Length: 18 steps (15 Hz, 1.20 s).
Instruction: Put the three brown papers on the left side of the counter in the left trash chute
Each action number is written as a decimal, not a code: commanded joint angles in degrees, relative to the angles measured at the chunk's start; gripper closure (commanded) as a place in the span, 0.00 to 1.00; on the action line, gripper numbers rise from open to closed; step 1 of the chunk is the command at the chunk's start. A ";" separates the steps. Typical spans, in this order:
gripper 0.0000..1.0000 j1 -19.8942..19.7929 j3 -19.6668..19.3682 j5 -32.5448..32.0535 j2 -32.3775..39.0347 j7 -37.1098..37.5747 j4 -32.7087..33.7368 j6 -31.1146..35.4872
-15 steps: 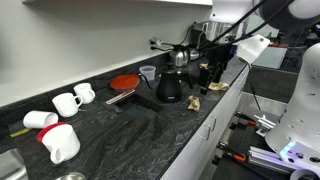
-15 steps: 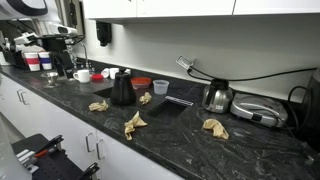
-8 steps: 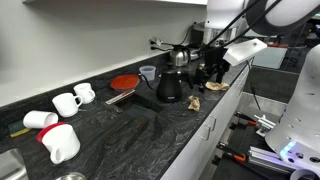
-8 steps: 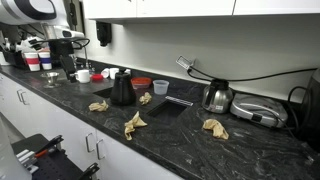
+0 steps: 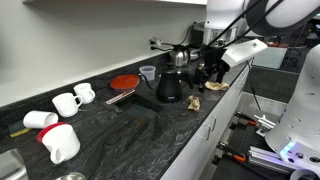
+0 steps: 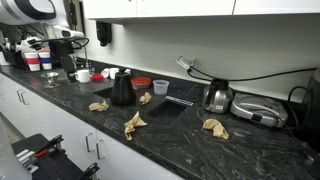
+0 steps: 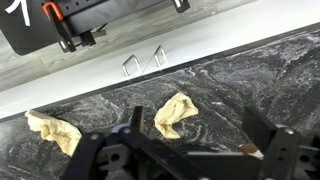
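Crumpled tan-brown papers lie on the black counter [image 6: 190,140]: one [image 6: 98,105] near the front edge, one [image 6: 134,123] further along, and one [image 6: 215,127] by the steel kettle. In the wrist view one paper [image 7: 175,113] lies just ahead of my gripper [image 7: 200,150], another paper [image 7: 55,130] lies off to the left, and a scrap [image 7: 250,150] shows by the right finger. My gripper [image 5: 210,72] hangs open above the counter with nothing in it, near the paper beside the black kettle. A second paper [image 5: 195,102] lies near the front edge. The trash chute is in view.
A red plate [image 5: 124,82] and a small cup [image 5: 148,72] stand behind the black kettle. White mugs [image 5: 62,140] sit at the near end. A steel kettle [image 6: 218,96] and a flat appliance [image 6: 258,110] stand by the wall. White cabinet fronts with handles [image 7: 130,65] run below the counter edge.
My arm shifted a little along the counter toward the kettle early in the last second, then stayed still. The papers have not moved and the jaws stayed open.
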 commanded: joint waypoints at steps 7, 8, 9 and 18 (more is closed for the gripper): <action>0.00 -3.59 -3.06 -0.99 11.22 11.07 -0.07 8.38; 0.00 -3.74 -4.15 -0.62 13.44 11.00 -0.13 10.41; 0.00 -4.11 -4.77 -1.05 15.20 11.16 -0.16 11.81; 0.00 -4.10 -10.12 -1.10 28.56 10.73 -0.11 21.39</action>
